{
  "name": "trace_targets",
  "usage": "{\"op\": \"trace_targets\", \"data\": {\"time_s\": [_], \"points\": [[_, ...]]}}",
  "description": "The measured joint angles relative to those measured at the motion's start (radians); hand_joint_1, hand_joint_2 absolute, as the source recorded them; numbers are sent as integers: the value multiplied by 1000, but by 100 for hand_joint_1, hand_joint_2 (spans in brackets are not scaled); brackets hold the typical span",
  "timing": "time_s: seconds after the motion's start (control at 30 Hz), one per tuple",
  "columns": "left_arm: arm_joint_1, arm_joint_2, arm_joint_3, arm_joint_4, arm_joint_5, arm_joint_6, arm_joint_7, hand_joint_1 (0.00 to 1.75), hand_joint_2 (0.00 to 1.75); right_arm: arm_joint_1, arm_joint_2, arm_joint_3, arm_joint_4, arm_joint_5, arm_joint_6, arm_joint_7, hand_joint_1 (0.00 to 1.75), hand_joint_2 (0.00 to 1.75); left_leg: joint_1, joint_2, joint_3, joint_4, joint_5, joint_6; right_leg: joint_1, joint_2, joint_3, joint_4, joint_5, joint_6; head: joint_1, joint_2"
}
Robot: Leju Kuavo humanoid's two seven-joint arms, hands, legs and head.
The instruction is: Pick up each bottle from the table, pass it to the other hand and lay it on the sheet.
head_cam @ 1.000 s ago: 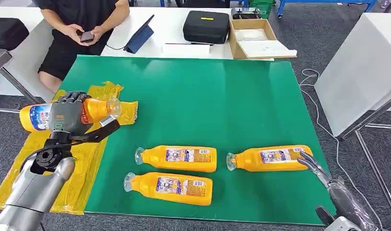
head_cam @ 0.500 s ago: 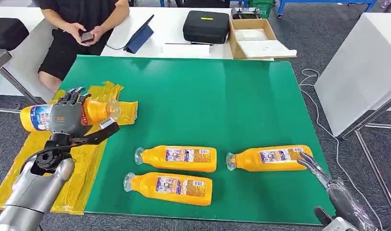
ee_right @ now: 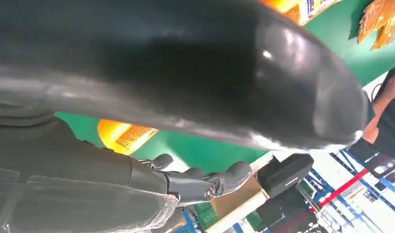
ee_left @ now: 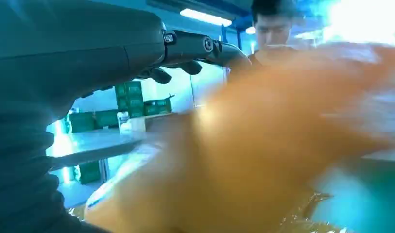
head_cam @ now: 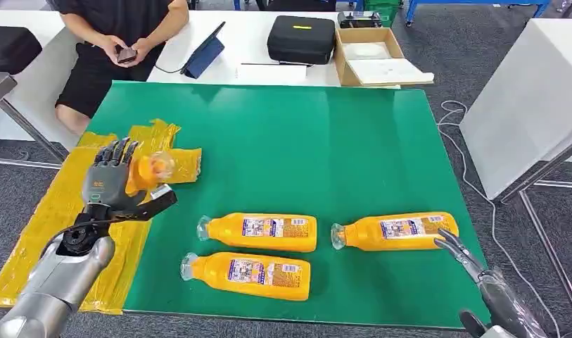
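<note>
Green table mat (head_cam: 304,141) at frame centre carries three orange bottles (head_cam: 262,232) along its lower half; at left, over the yellow sheet (head_cam: 65,204), the left hand (head_cam: 107,184) has its fingers spread around a fourth bottle (head_cam: 150,170), grasp unclear; the right hand (head_cam: 462,257), lower right, is released, fingers apart

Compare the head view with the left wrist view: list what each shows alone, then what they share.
Head view alone: three orange bottles lying on the green mat, one of them by the right hand, plus a black case and a cardboard box. Left wrist view alone: green crates stacked in the background. Shared: the left hand with an orange bottle, blurred in the wrist view, the crinkled yellow sheet, and the seated person.
</note>
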Motion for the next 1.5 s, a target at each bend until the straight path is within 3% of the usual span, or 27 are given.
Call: {"op": "trace_targets", "data": {"time_s": [0.7,0.83,1.0,1.13,1.27,1.5], "points": [[-56,-8,-34,112,51,-39,15,0,0,12,-16,26,-21,46,-28,29,0,0,0,0,1,0,0,0,0,0,1,0,0,0,0,0],[-33,-10,-27,23,224,-73,-57,0,0,-8,0,44,-19,40,-27,35,0,0,0,0,0,0,0,0,0,0,1,0,0,0,0,0],[18,-10,8,-193,659,-183,-152,0,0,-30,1,21,-11,15,-19,8,0,0,0,0,1,0,0,0,0,0,3,0,0,0,0,0],[140,14,89,-426,1149,-290,-216,0,0,-45,5,-7,11,61,-68,7,0,0,0,5,1,0,0,0,0,5,2,0,0,0,0,0],[348,77,205,-677,1481,-376,-256,0,0,-42,27,-53,34,85,-124,9,0,0,0,8,1,-1,-1,0,0,6,0,0,0,0,0,0],[743,101,428,-966,1673,-561,-311,0,0,51,38,-211,55,41,-166,-11,0,0,0,7,-2,-1,-2,-1,1,5,-5,-1,-1,-1,0,0]]}}
